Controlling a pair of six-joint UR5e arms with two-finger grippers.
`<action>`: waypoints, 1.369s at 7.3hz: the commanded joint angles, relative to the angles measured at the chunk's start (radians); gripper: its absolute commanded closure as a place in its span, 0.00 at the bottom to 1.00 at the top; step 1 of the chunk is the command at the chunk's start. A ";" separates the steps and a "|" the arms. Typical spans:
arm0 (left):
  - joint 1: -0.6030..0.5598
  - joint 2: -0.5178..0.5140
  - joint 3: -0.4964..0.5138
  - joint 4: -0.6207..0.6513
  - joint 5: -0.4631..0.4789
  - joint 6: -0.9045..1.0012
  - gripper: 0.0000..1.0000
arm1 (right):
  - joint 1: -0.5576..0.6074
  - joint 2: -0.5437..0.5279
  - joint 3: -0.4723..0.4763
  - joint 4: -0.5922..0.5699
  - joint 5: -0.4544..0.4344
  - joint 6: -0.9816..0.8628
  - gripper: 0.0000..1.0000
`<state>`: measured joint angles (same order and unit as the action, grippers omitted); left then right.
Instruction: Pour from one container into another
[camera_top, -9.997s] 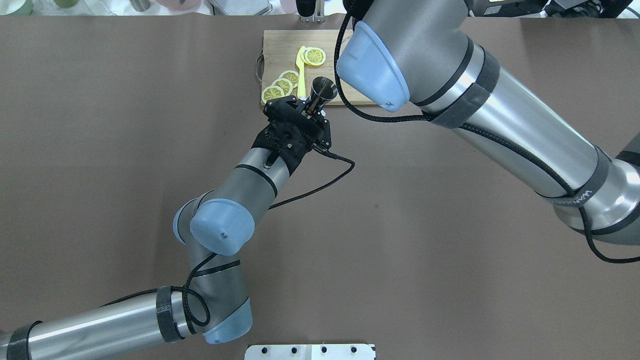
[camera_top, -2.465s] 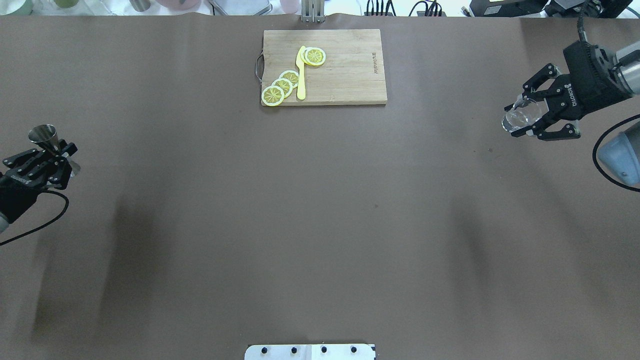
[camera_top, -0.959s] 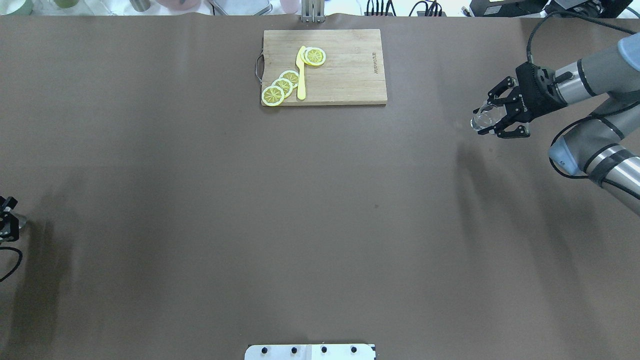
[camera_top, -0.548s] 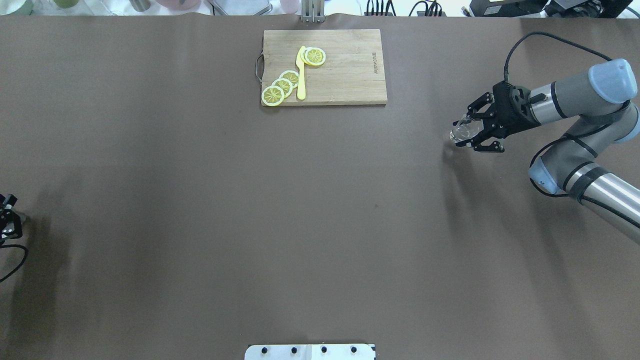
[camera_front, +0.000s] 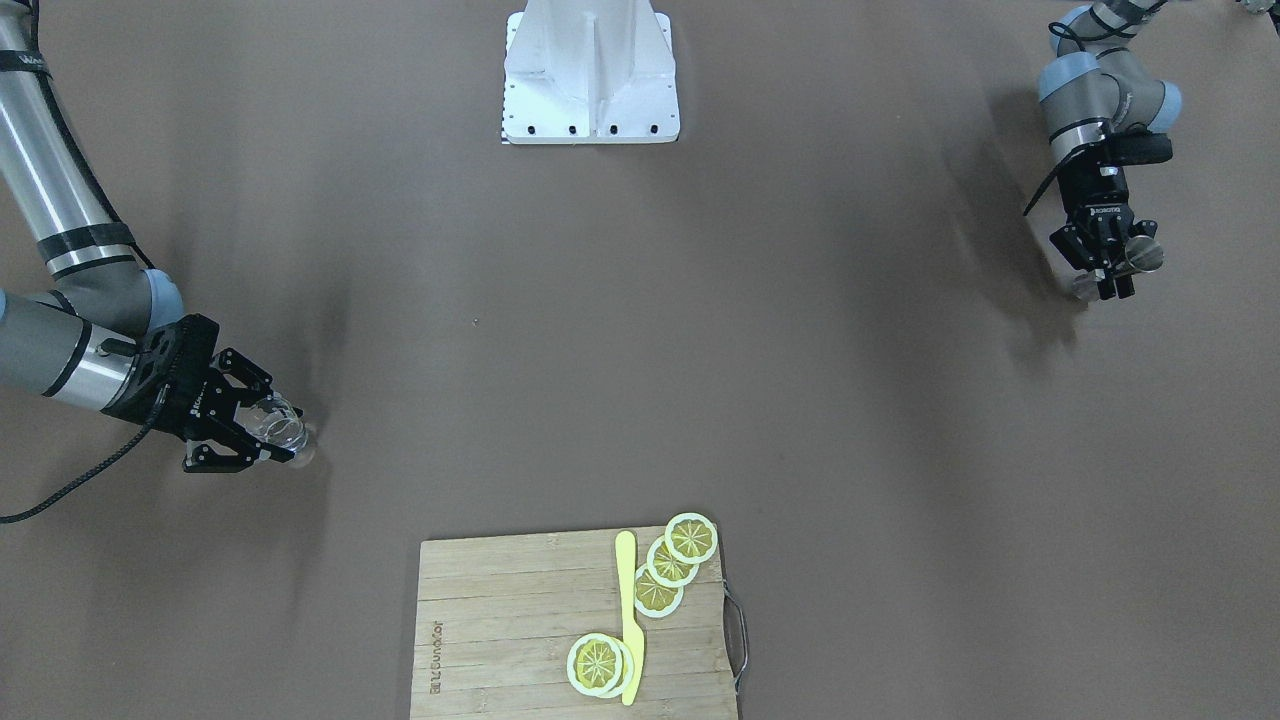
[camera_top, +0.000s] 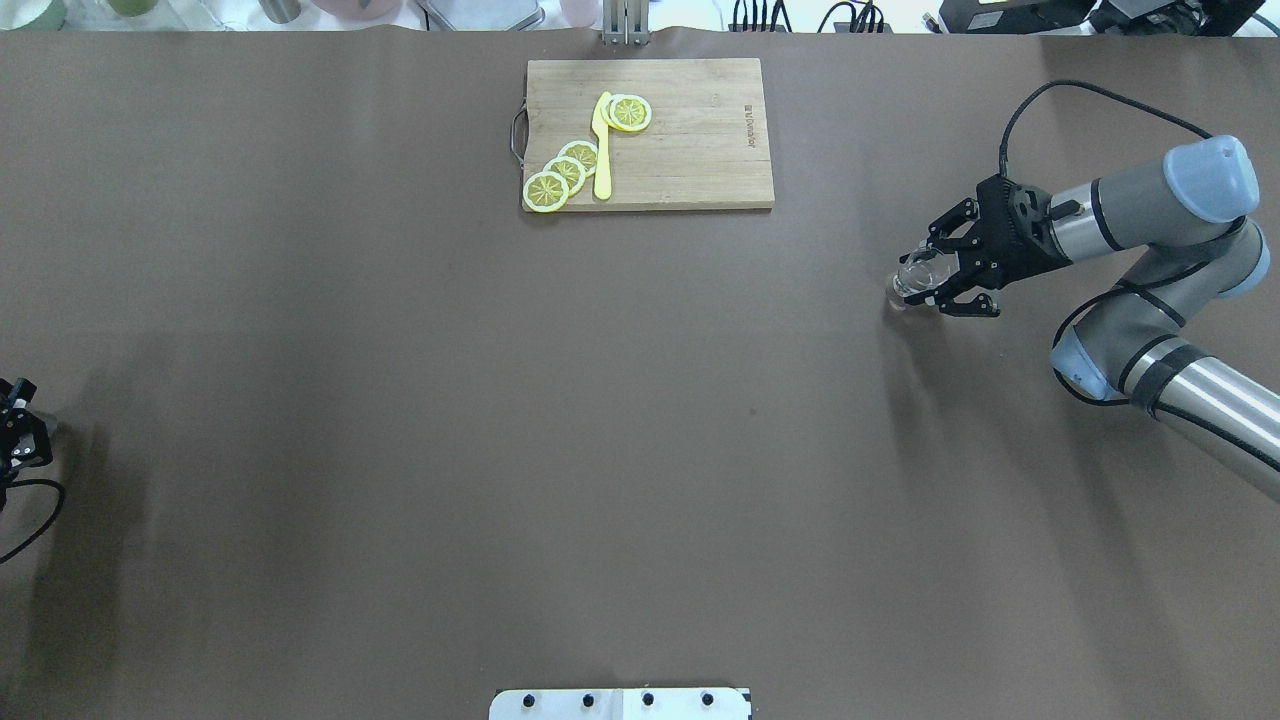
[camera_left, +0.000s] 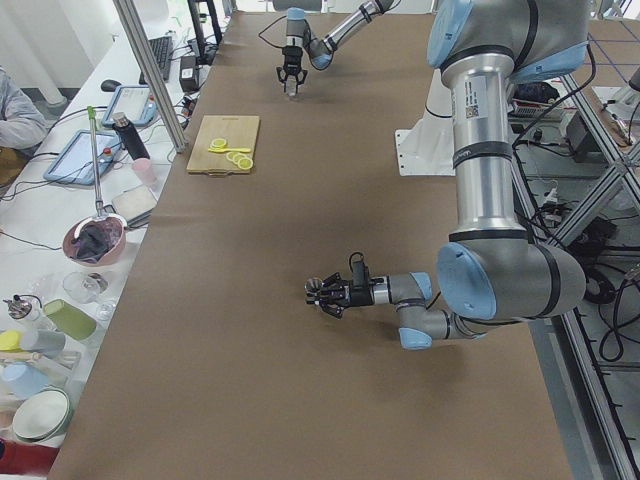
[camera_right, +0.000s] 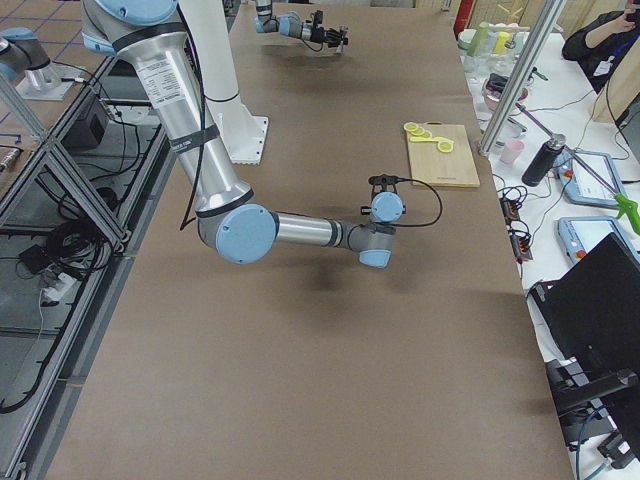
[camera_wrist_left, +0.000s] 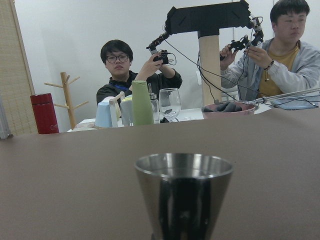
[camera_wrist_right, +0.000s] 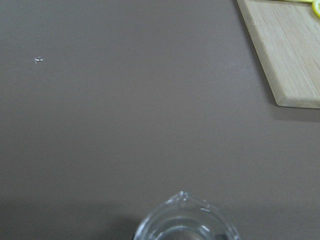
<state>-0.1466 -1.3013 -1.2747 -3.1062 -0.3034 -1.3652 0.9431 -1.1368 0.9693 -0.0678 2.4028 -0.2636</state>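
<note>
Apparently no pour is under way: the 2 containers are held well apart, at opposite ends of the table (camera_top: 640, 450). The glass (camera_top: 915, 278) is clamped in the right gripper (camera_top: 935, 283) near the table's right edge, low over the surface; contact w/ it cannot be told. The jigger (camera_wrist_left: 183, 195) is pinched upright by the left gripper (camera_front: 1112, 270) at the left edge. For a pour, both would have to be brought together and 1 tipped over the other. Whether that is done or yet to come cannot be read here, tho 1 small drop (camera_wrist_right: 38, 60) is seen on the table ahead of the glass. Contents of either vessel cannot be made out.

Re materials: the glass is clear, round and thin-walled, w/ a small pour lip at the rim. The jigger is polished steel, mirror-like, a cone flaring to a round mouth. The table is covered in a matte brown sheet. At the far edge, mid-table, a bamboo board (camera_top: 700, 150) w/ a wire handle is set. Lemon slices (camera_top: 565, 172) and a yellow knife (camera_top: 601, 150), prob. plastic, are laid on it.
</note>
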 joint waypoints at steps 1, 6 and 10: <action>-0.001 -0.007 0.009 0.003 0.007 -0.067 0.65 | -0.015 0.000 -0.004 0.000 -0.016 0.007 1.00; 0.013 -0.009 0.005 0.007 0.007 -0.066 0.01 | -0.035 0.002 -0.006 0.017 -0.036 0.047 0.28; 0.038 0.136 -0.153 -0.034 -0.058 -0.055 0.01 | -0.037 0.002 -0.006 0.056 -0.036 0.112 0.00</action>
<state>-0.1126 -1.2289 -1.3576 -3.1175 -0.3245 -1.4249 0.9068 -1.1349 0.9634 -0.0151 2.3669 -0.1577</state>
